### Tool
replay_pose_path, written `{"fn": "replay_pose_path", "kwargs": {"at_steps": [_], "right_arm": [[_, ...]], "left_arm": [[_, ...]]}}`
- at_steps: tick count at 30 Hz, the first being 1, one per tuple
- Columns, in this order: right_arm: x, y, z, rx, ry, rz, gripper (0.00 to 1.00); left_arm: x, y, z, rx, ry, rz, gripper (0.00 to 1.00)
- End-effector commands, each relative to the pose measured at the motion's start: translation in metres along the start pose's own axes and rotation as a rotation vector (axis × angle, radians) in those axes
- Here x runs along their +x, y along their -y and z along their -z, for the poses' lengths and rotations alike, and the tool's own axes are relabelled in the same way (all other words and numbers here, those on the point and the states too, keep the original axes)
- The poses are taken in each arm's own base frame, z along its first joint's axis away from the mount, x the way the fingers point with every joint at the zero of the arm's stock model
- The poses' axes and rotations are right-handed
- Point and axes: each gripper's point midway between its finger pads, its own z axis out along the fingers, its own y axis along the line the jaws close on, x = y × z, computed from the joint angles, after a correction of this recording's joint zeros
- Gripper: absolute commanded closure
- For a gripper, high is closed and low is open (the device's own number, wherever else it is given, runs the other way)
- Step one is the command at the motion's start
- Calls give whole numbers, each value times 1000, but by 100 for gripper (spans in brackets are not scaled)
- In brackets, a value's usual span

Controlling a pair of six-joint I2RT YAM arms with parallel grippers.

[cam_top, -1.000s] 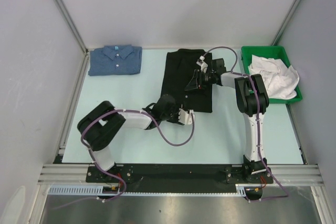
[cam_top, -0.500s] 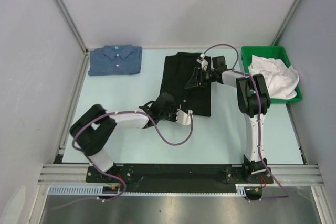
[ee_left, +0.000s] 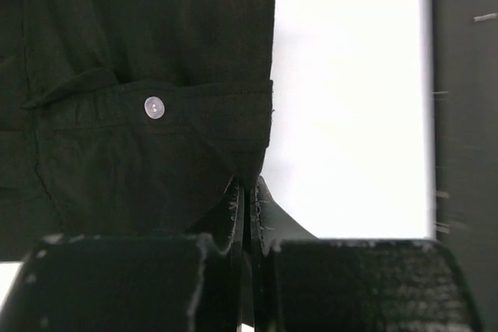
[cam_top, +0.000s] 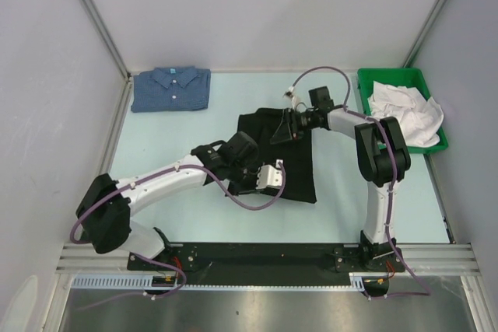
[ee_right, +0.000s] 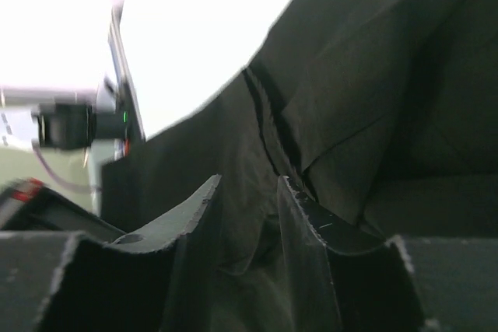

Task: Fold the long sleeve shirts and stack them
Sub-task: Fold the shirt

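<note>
The black long sleeve shirt (cam_top: 292, 165) lies mid-table, partly folded. My left gripper (cam_top: 247, 184) is shut on its near edge; in the left wrist view the pinched fingers (ee_left: 250, 186) hold a corner of the black shirt (ee_left: 140, 114) below a pale button (ee_left: 154, 106). My right gripper (cam_top: 282, 126) sits at the shirt's far edge. In the right wrist view dark cloth (ee_right: 350, 99) is bunched between its fingers (ee_right: 249, 184). The blue long sleeve shirt (cam_top: 171, 88) lies folded at the far left, away from both grippers.
A green tray (cam_top: 364, 77) holding white cloth (cam_top: 405, 118) stands at the far right. Grey walls close in the table on both sides and at the back. The black base rail (cam_top: 257, 254) runs along the near edge.
The left gripper has shut on the black shirt's near edge and its arm has drawn back toward the near side. Both grippers have drawn the shirt toward the near side, so its far edge now sits lower.
</note>
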Motion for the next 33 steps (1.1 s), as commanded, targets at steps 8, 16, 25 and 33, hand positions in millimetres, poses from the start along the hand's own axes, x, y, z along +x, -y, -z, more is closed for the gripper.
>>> {"fn": "replay_pose_path", "kwargs": {"at_steps": [8, 16, 25, 33], "right_arm": [[99, -5, -27, -64, -242, 0, 64], [69, -21, -14, -80, -207, 43, 56], [-16, 13, 61, 60, -13, 21, 30], [-24, 32, 114, 142, 73, 11, 10]], "left_arm": [[-44, -19, 36, 172, 46, 213, 100], [-22, -112, 17, 143, 8, 266, 90], [1, -182, 0, 102, 22, 244, 85], [44, -210, -38, 94, 12, 280, 68]]}}
